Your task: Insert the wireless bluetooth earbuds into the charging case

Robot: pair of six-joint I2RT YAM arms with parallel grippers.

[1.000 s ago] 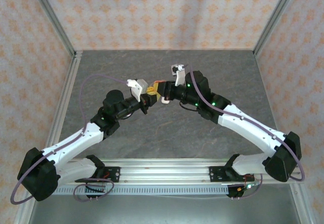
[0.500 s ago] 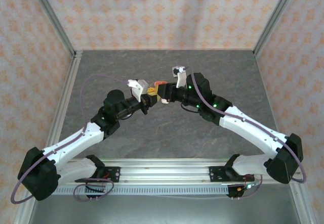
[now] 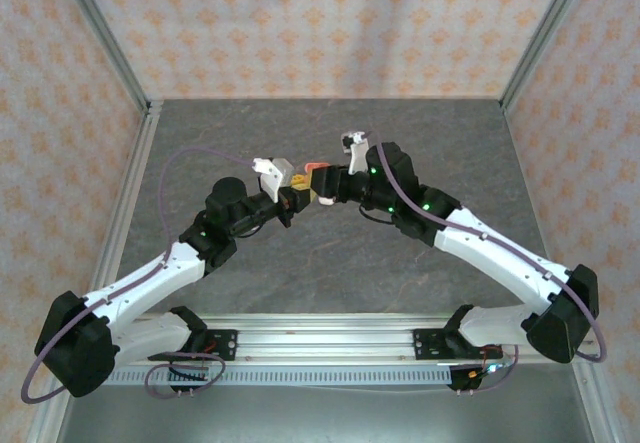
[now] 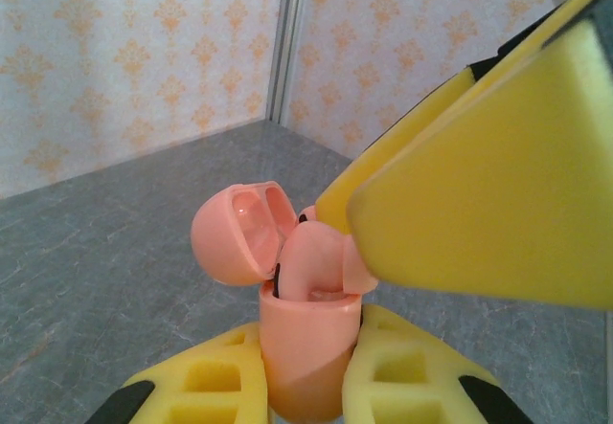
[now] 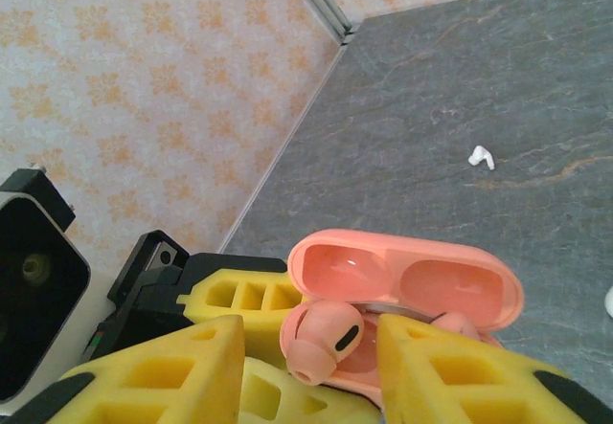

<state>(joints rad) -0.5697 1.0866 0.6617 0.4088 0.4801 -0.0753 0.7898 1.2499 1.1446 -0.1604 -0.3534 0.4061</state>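
Coral-pink stemmed plastic earbud [image 4: 314,259]: in the left wrist view it stands in the mouth of the coral-pink pebble-shaped plastic charging case [image 4: 308,357], rounded end up and protruding above the rim. The case is upright, its hinged lid [image 4: 239,233] swung open to the left. The left end effector [image 4: 306,386] is closed narrowly on the lower body of the case, one yellow finger on each side. The large yellow fingers [image 4: 479,204] of the right end effector enter from the upper right. One tip is just beside the earbud; contact cannot be confirmed.

Right wrist view: the right end effector [image 5: 311,367] has its two yellow fingers parted, with the earbud [image 5: 321,338] between them. A gap shows between the earbud and the finger on the picture's left. The other finger lies close beside it. The open lid [image 5: 407,285] behind the earbud shows two hollow recesses. A small white stemmed earbud [image 5: 482,157] lies on the grey stone-patterned bench [image 5: 460,79], well apart from the case.

Top external view: both arms reach inward and meet above the middle of the bench [image 3: 320,263]. The left end effector [image 3: 296,199] and the right end effector [image 3: 322,185] stand tip to tip. The case [image 3: 317,172] appears as a small coral patch at their junction, too small for detail.
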